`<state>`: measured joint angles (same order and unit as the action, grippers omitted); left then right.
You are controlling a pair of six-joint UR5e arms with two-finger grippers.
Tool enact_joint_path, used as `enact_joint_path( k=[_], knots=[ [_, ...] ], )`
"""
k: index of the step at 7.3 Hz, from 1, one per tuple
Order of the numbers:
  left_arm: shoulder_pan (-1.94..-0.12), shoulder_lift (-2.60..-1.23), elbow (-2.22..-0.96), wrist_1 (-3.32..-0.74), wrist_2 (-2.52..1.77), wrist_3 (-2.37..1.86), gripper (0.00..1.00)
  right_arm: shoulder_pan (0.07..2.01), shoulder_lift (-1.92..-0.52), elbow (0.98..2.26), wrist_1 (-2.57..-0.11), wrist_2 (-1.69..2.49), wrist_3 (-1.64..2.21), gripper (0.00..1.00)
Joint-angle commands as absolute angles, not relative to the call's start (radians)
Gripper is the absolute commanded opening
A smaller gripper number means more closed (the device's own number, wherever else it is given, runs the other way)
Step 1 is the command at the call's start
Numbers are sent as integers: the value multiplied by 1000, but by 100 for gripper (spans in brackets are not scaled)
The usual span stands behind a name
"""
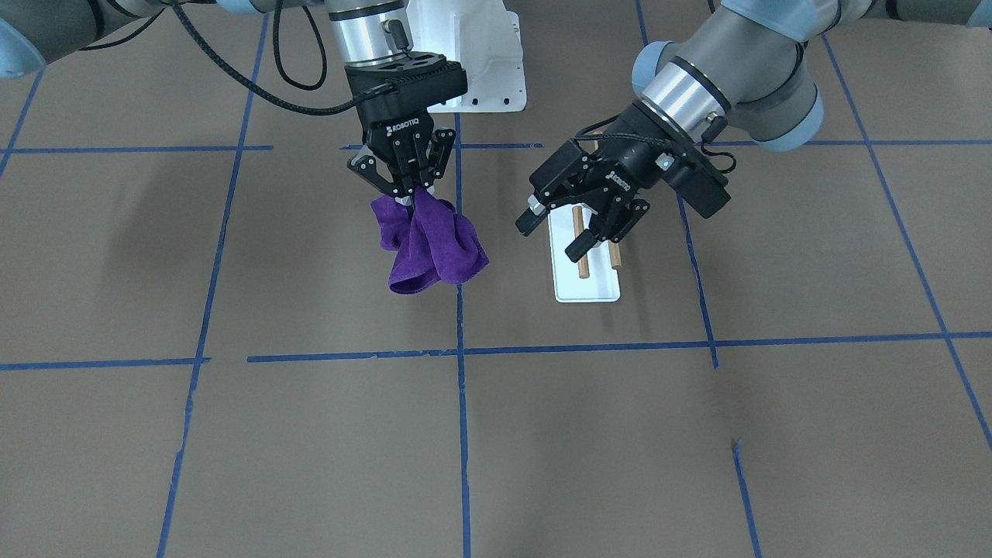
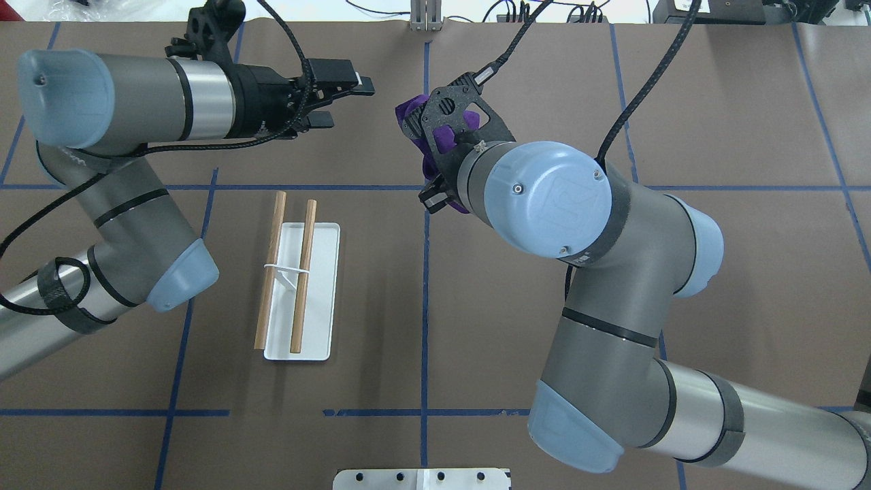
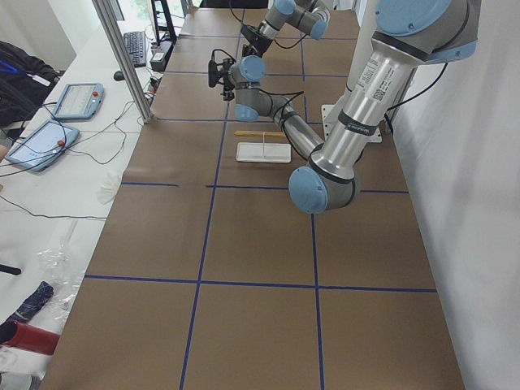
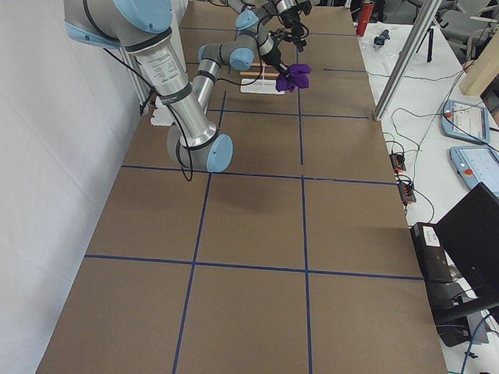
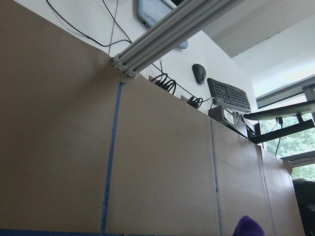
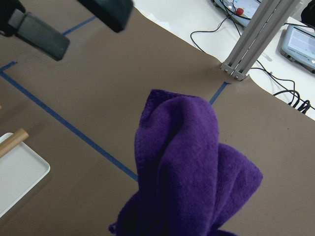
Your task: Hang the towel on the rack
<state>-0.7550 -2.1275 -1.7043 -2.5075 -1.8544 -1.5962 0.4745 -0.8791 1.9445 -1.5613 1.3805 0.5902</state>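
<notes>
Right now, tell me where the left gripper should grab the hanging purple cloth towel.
Probably the lower hanging lobe of the purple cloth towel, approached from the robot's left. The right gripper pinches its top, the folds hang free below, and the open left gripper points toward them.

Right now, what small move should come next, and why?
Probably the open left end effector should move in and grip the purple towel: the towel hangs bunched from the right one's shut grip, beside the rack, not yet over it.
</notes>
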Motion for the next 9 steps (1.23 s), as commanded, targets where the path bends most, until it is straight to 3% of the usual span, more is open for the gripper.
enact_joint_path(
  k=[1,9],
  knots=[
    [-727,-2172,-1697,-2488,-1856,-1597,96,450,-879,1959,-1565,1367,591,0],
    [-661,-2203,-1669,-2487,-1858,-1594,74,431,-881,1994,-1591,1361,591,0]
  ],
)
